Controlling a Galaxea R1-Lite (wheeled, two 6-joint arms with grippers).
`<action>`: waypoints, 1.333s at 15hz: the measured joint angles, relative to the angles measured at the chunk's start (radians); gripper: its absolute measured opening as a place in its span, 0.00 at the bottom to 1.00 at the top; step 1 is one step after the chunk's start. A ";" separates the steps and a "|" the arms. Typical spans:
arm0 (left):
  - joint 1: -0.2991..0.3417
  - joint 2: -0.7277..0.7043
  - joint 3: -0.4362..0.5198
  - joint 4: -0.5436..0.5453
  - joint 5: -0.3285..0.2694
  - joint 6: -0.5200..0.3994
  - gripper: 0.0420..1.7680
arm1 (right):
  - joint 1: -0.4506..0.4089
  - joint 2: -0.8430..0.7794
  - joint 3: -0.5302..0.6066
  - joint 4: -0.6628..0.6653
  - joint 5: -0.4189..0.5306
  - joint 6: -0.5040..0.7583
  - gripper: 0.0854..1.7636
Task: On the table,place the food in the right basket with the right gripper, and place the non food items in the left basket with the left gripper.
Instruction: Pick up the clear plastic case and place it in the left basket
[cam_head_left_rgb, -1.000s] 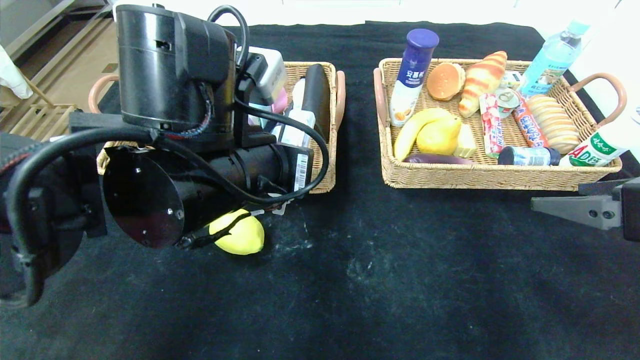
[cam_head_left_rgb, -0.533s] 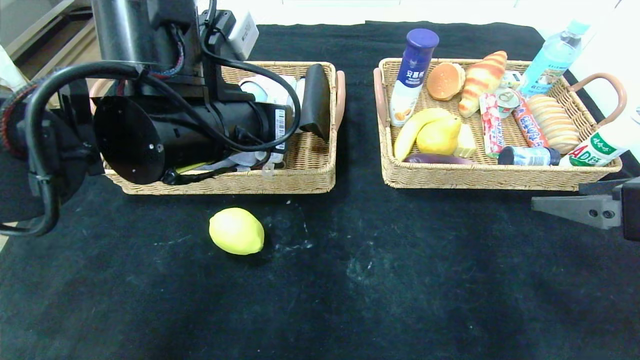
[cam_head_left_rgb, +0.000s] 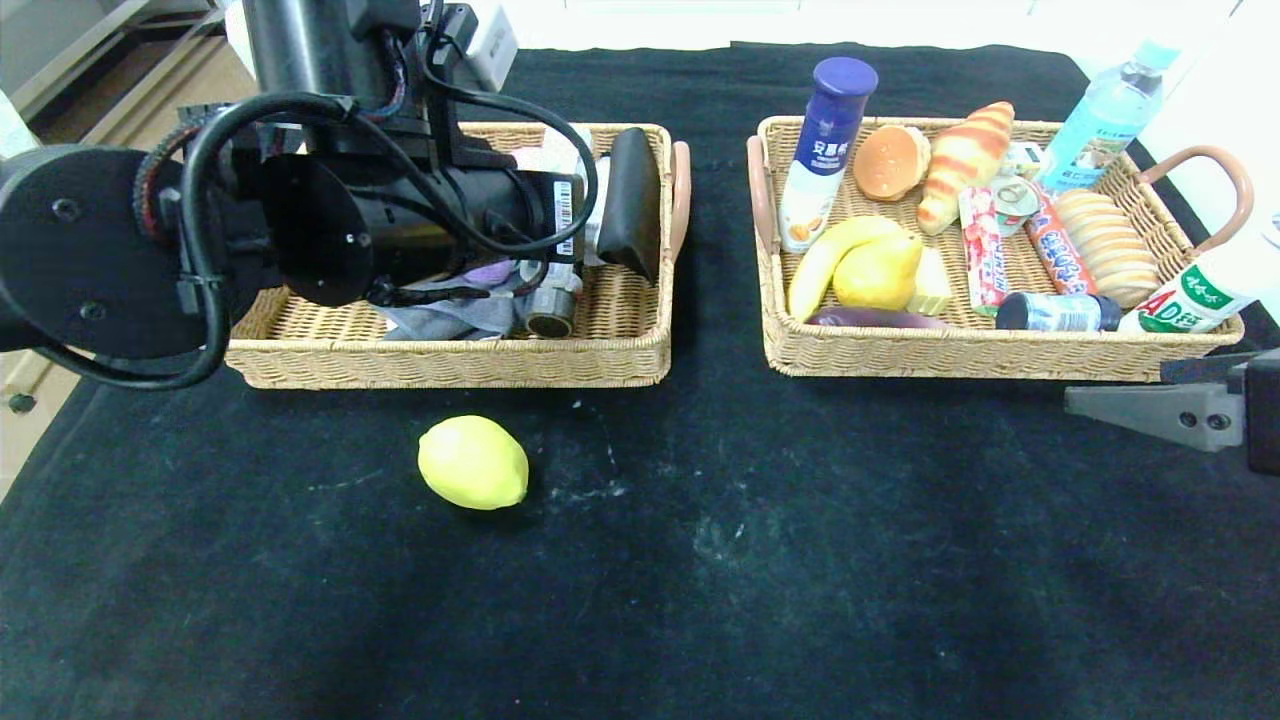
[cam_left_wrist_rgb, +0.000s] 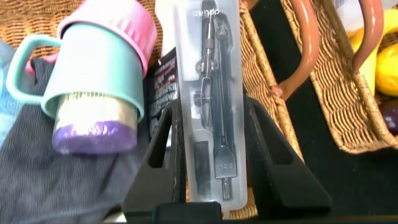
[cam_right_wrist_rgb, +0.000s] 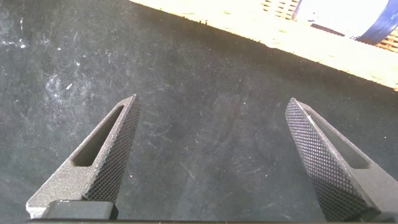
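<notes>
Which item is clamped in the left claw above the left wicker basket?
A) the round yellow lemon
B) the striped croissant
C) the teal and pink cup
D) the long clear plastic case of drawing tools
D: the left wrist view shows the left claw shut on the long clear plastic case of drawing tools, one finger on each side.

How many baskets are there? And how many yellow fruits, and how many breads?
Baskets: 2 (left basket, right basket)
Yellow fruits: 3 (lemon, banana, pear)
Breads: 3 (bun, croissant, sliced loaf)
Total: 8
</notes>
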 joint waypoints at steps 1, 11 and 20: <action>0.006 0.011 -0.019 0.001 -0.003 0.004 0.34 | 0.000 0.000 0.000 0.000 0.000 0.000 0.97; 0.088 0.123 -0.199 0.007 -0.129 0.059 0.34 | -0.007 -0.003 0.000 -0.001 0.000 -0.002 0.97; 0.114 0.157 -0.235 0.003 -0.146 0.075 0.34 | -0.005 -0.003 0.000 -0.001 0.001 -0.002 0.97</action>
